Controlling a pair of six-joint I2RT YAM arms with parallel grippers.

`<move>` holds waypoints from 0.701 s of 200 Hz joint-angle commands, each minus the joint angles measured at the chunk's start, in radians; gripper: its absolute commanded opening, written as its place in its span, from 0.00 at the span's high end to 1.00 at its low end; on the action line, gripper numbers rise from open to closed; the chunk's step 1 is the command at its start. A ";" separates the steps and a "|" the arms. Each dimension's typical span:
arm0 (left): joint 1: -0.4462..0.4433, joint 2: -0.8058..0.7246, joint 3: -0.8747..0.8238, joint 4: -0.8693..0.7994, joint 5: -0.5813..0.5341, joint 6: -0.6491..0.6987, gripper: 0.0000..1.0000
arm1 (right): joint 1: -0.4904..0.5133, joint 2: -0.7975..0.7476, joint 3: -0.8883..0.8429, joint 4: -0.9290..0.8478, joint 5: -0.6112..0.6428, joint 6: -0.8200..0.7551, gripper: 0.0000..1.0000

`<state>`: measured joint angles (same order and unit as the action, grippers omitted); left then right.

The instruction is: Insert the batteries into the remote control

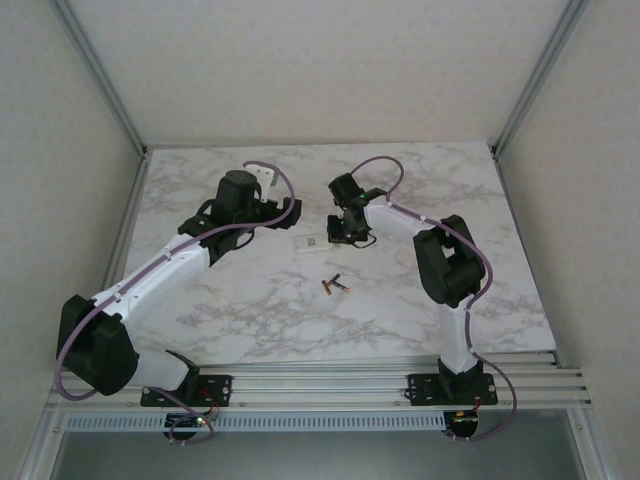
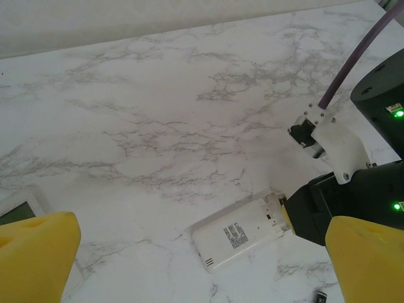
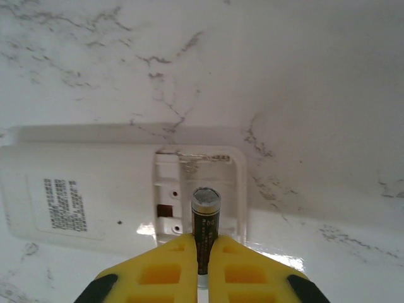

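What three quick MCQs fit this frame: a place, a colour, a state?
1. Where is the battery held by the right end effector? A on the table B at the remote's open compartment C in the left end effector
2. Remote colour? A black B grey C white
3. Left end effector? A open B shut C shut on a battery
Answers: 1 B, its tip sits over the compartment; 2 C, white casing; 3 A, fingers stand wide apart.
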<state>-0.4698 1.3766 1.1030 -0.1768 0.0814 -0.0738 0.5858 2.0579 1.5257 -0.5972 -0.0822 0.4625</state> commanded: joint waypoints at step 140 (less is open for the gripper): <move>-0.012 0.105 0.084 -0.104 -0.001 -0.095 0.00 | -0.004 0.006 -0.009 0.011 -0.060 0.005 0.81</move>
<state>-0.4698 1.4147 1.1053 -0.1818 0.0814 -0.0834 0.5850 2.0758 1.5341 -0.6022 -0.1314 0.4637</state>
